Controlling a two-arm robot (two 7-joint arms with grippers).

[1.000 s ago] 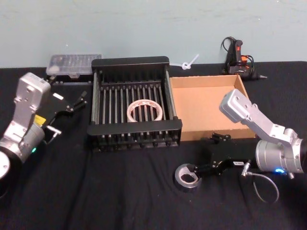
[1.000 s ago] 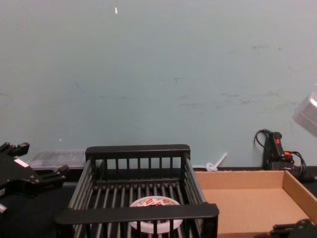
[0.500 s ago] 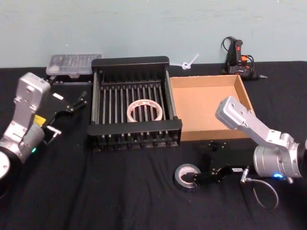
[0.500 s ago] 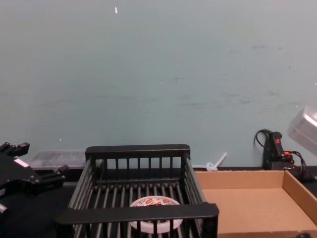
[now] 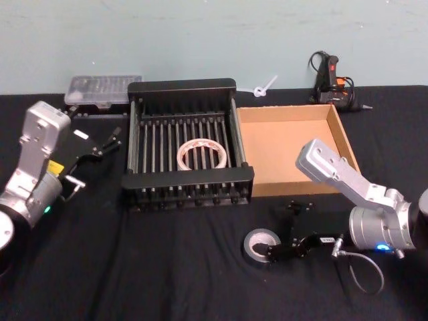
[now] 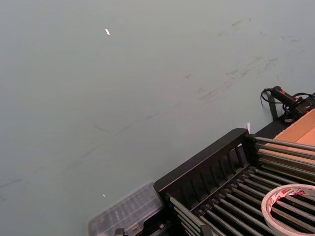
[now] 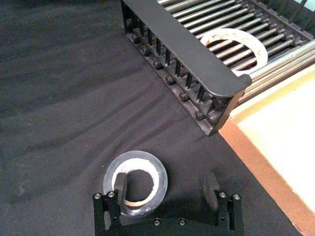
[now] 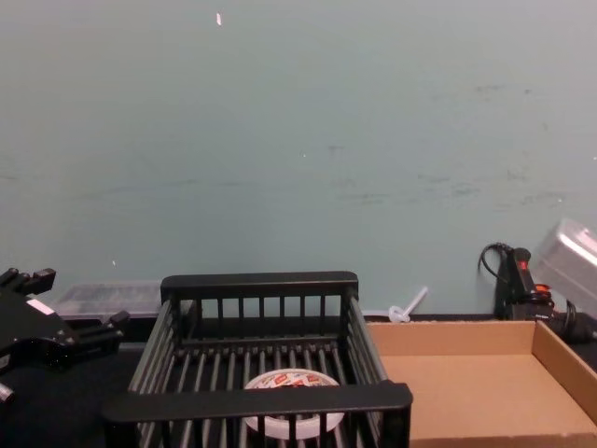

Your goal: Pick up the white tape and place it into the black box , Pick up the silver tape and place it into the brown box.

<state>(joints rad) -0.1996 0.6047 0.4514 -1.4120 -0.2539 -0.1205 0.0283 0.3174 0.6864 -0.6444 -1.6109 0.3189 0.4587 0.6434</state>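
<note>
The silver tape (image 5: 259, 242) lies flat on the black cloth in front of the brown box (image 5: 287, 144), which holds nothing. My right gripper (image 5: 282, 230) is open and low over the roll. In the right wrist view one finger (image 7: 119, 186) is inside the core of the silver tape (image 7: 135, 158) and the other stands outside it. The white tape (image 5: 200, 154) rests on the slats of the black box (image 5: 180, 85). My left gripper (image 5: 101, 142) hangs open to the left of the crate.
A clear plastic case (image 5: 103, 89) sits at the back left. A black corded tool (image 5: 331, 80) and a white zip tie (image 5: 264, 87) lie by the wall behind the boxes. Bare black cloth stretches across the table's front.
My right arm has moved toward the table's front and down, and its gripper has sunk out of the chest view and lowered onto the silver tape. The left arm has stayed still.
</note>
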